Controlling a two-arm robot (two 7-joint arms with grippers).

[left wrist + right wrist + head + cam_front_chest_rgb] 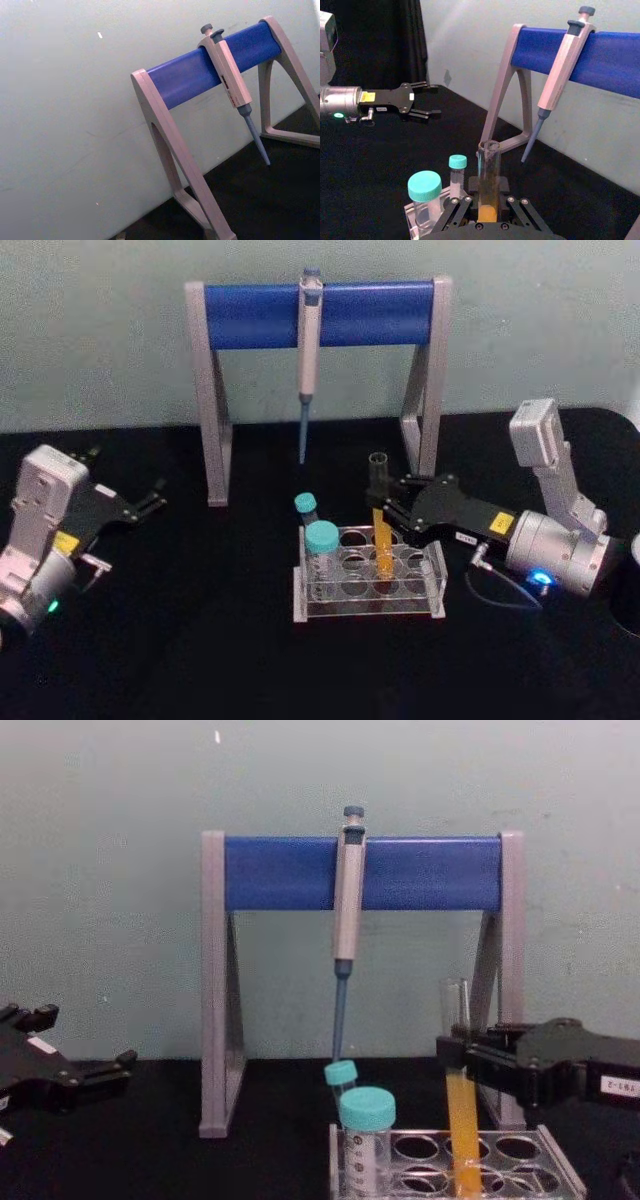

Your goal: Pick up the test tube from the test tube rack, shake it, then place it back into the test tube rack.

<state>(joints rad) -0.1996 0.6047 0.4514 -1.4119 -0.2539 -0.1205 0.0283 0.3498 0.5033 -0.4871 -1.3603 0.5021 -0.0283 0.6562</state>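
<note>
The right gripper (385, 505) clamps the slim orange-filled glass test tube (383, 540), standing in the clear plastic rack (370, 608) below; left gripper (152, 502) parked, fingers spread

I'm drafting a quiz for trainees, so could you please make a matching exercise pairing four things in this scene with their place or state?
1 test tube
2 pipette
3 left claw
4 large teal-capped tube

A open, away to the left
B in the test tube rack, left end
C hangs on the stand's blue bar
D gripped by the right claw

Pairs: 1-D, 2-C, 3-A, 4-B
</note>
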